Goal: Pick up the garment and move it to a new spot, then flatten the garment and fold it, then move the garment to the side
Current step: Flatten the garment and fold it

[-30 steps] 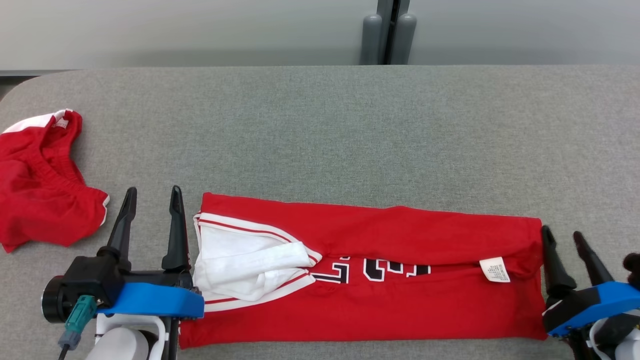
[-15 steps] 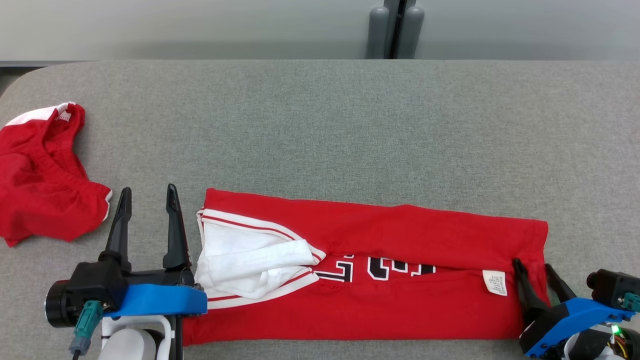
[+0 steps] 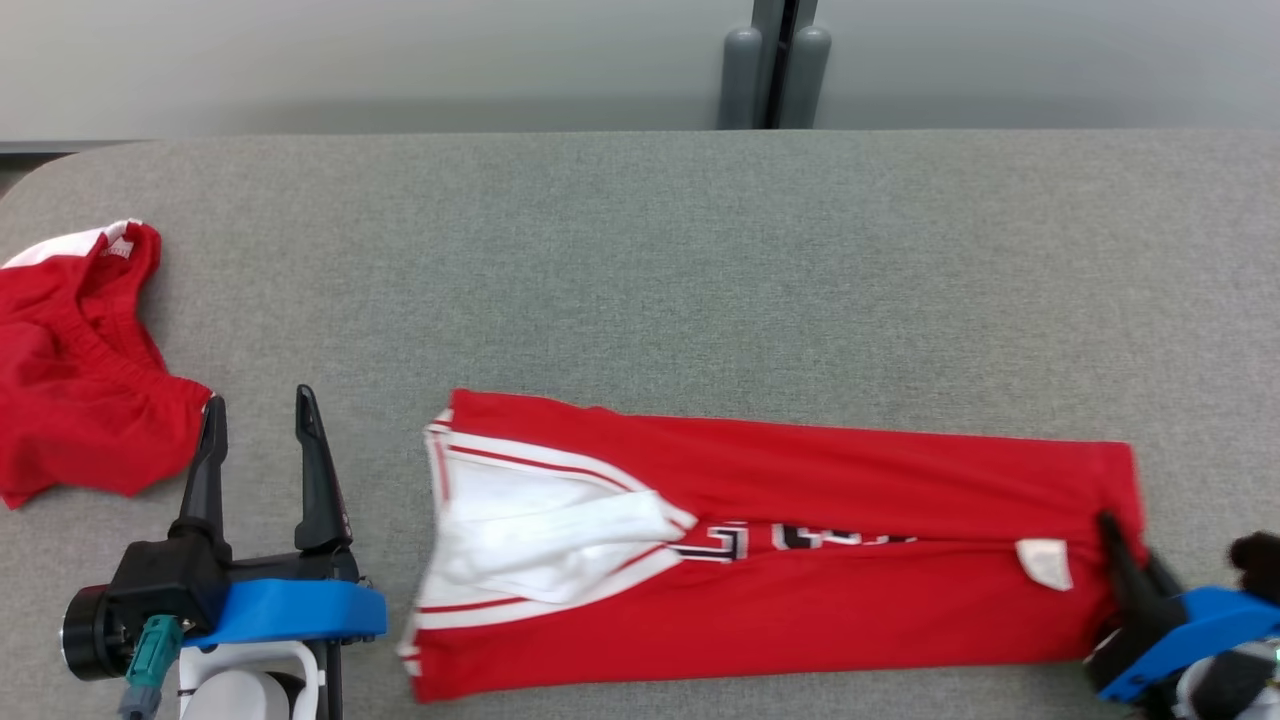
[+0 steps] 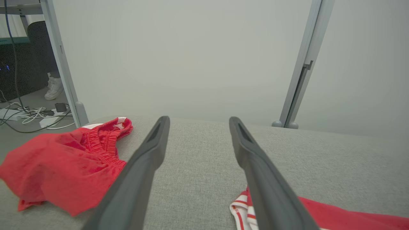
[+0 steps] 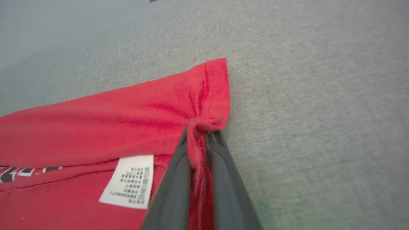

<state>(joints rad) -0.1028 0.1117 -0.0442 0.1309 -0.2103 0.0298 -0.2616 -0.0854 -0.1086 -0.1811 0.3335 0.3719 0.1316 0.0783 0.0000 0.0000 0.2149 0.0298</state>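
Observation:
The garment (image 3: 800,560), a red jersey with white trim and black lettering, lies folded into a long strip along the near side of the grey table (image 3: 640,280). My right gripper (image 3: 1108,522) is shut on its right hem; the right wrist view shows the red cloth (image 5: 96,127) pinched and bunched between the closed fingers (image 5: 172,191), beside a white care label (image 5: 127,182). My left gripper (image 3: 258,400) is held open above the table, a short gap left of the garment's white-trimmed end. In the left wrist view that gripper (image 4: 198,119) holds nothing, with the trim (image 4: 243,207) at its lower right.
A second red garment (image 3: 70,400) with a white band lies crumpled at the table's left edge, just beyond my left gripper, and shows in the left wrist view (image 4: 64,166). A grey post (image 3: 775,65) stands behind the table's far edge. Bare grey tabletop stretches behind the jersey.
My right gripper moved onto the jersey's right hem and shut on it. The jersey has slid to the right, opening a gap from my left gripper, which drew back slightly left.

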